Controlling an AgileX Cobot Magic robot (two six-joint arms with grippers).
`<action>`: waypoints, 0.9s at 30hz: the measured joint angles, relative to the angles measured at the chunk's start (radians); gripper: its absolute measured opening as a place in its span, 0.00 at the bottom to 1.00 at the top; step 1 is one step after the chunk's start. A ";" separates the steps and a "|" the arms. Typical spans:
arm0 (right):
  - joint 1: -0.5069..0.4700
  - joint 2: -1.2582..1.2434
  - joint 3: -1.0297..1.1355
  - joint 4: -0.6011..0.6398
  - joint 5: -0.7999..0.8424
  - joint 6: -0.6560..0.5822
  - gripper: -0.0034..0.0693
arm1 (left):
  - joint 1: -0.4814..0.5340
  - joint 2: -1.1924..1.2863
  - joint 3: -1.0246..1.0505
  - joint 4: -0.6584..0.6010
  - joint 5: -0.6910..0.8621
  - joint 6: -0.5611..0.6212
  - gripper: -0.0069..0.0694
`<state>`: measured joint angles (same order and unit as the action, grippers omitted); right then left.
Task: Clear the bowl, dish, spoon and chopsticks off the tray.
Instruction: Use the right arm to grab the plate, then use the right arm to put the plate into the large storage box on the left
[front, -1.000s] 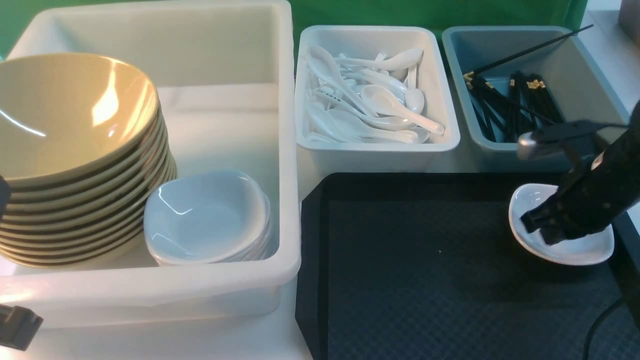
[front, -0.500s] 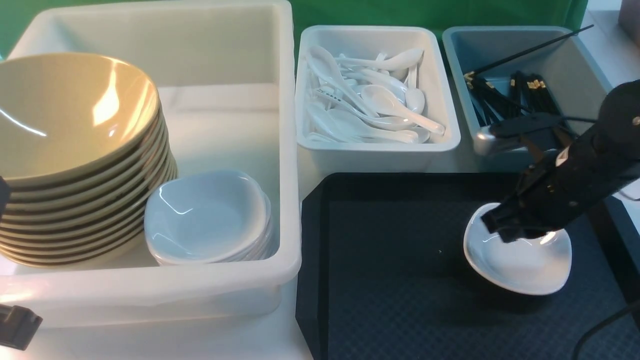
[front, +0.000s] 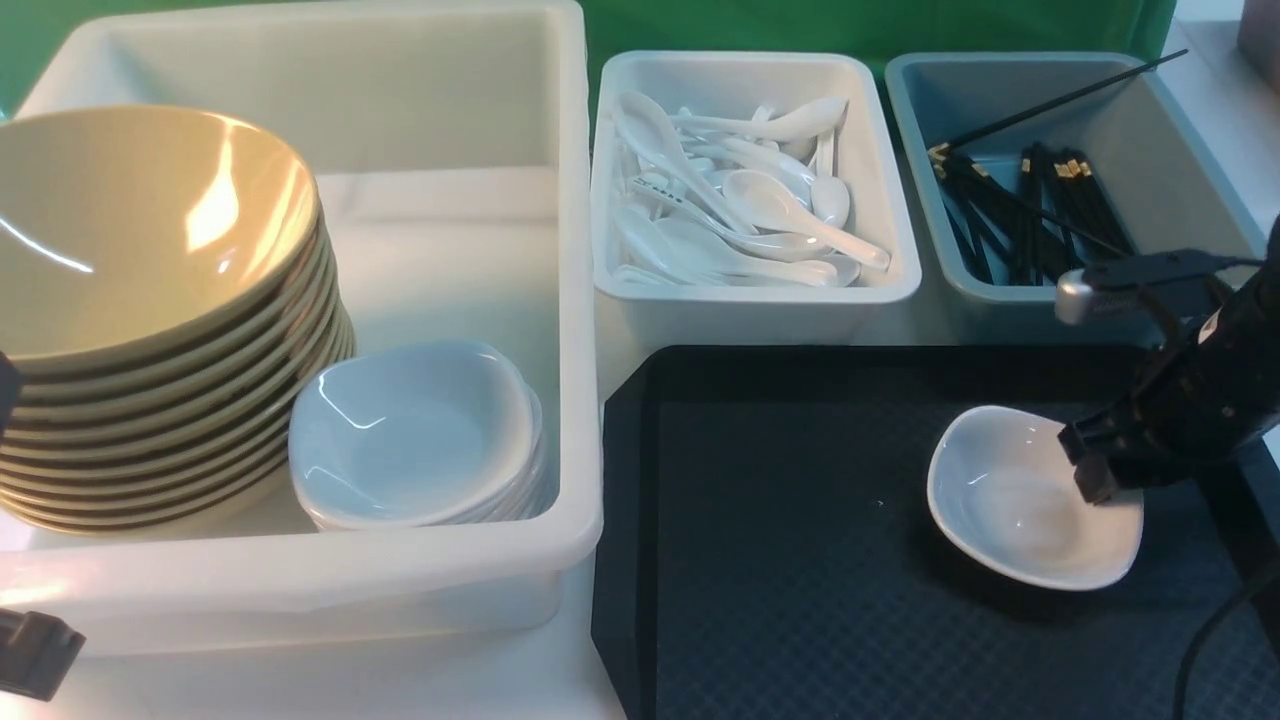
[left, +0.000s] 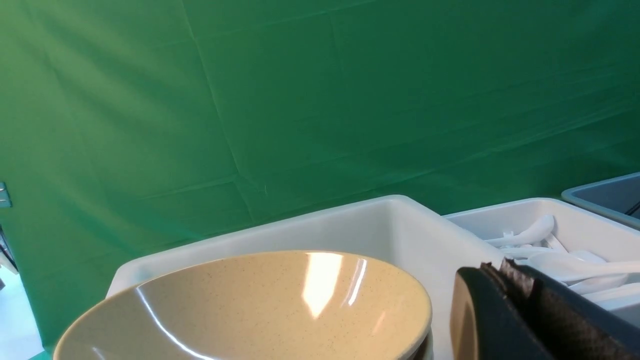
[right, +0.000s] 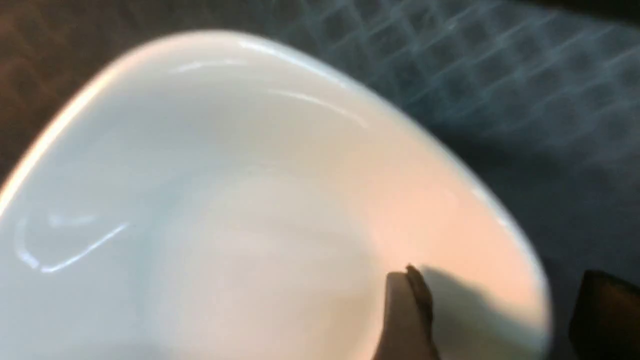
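Now my right end effector (front: 1098, 468) has opened and let go of the dish (front: 1030, 500), which sits on the tray (front: 800, 560), still uncleared; my left end effector (left: 505, 305) stays closed, empty.

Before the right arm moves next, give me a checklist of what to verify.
1. Right gripper open: ok.
2. Dish resting on tray: ok.
3. Fingers clear of dish: not ok; one is inside the rim, the other outside.
4. Left gripper shut and empty: ok.
5. Dish stack in tub can take another: cannot tell.
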<state>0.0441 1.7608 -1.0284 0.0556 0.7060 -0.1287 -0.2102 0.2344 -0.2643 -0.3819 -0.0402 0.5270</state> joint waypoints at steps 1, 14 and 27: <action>0.004 0.016 0.000 0.006 0.003 0.000 0.65 | 0.000 0.000 0.000 0.000 0.000 0.000 0.08; 0.015 -0.175 -0.001 0.085 0.070 -0.080 0.18 | 0.000 0.000 0.000 0.000 0.000 0.000 0.08; 0.055 -0.432 -0.127 0.559 0.150 -0.377 0.15 | 0.000 0.000 0.000 0.000 0.000 0.000 0.08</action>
<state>0.0996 1.3293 -1.1551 0.6145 0.8562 -0.5060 -0.2102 0.2344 -0.2643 -0.3819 -0.0402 0.5270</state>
